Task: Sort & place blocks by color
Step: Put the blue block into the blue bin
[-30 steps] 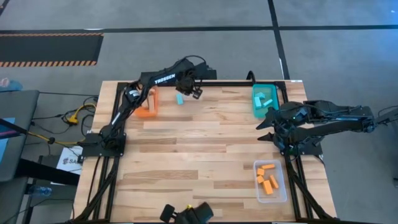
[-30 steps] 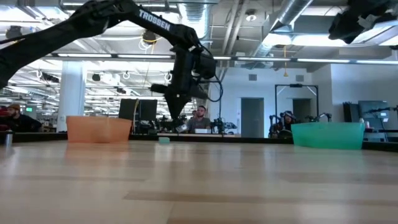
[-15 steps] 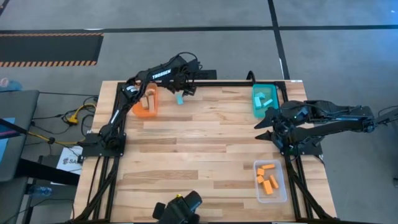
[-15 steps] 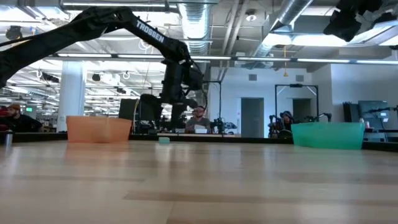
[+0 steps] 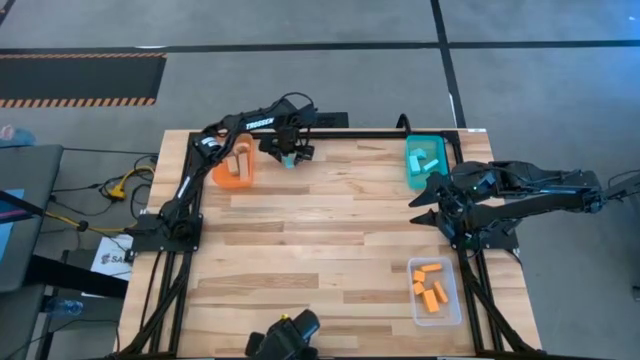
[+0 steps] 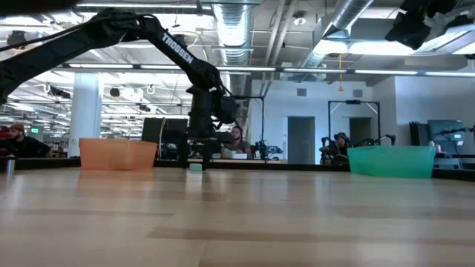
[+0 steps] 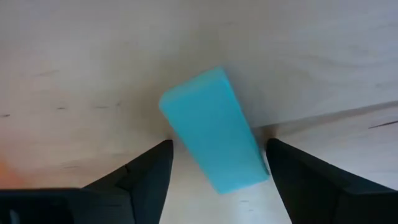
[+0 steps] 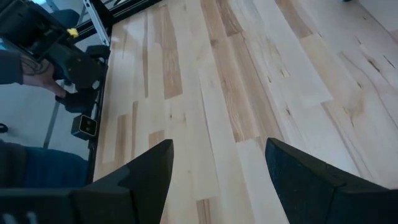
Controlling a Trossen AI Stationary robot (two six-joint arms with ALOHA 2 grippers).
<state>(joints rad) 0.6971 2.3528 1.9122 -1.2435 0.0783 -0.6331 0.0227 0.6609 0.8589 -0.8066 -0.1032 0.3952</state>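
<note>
My left gripper [image 7: 214,180] is low over the table [image 5: 320,240], near its far edge and closer to the far left corner. The fingers [image 7: 140,171] are spread wide, one on each side of a light blue block [image 7: 214,127] that lies flat on the wood. I do not touch it yet; there is free wood between each finger and the block. In the high view the same block [image 5: 288,158] sits just beside the orange tray [image 5: 233,170], which holds pale wood pieces.

My right gripper [image 8: 217,168] waits above the right edge of the table, also wide and holding nothing, near the teal tray [image 5: 424,165] in the far right corner. That tray has already some light blue blocks [image 5: 428,160] inside, so I judge this block must go there. The clear tray [image 5: 436,290] at the near right corner holds the orange blocks [image 5: 430,285].

The danger I see: the block lies at an angle between my fingers, not square to them. If I close now, one finger may meet a corner first and turn the block, or push it away, and the grasp will be weak. If I go down too far, my fingertips could press on the table. A weak grasp may also drop the block on the long way across to the teal tray.
</note>
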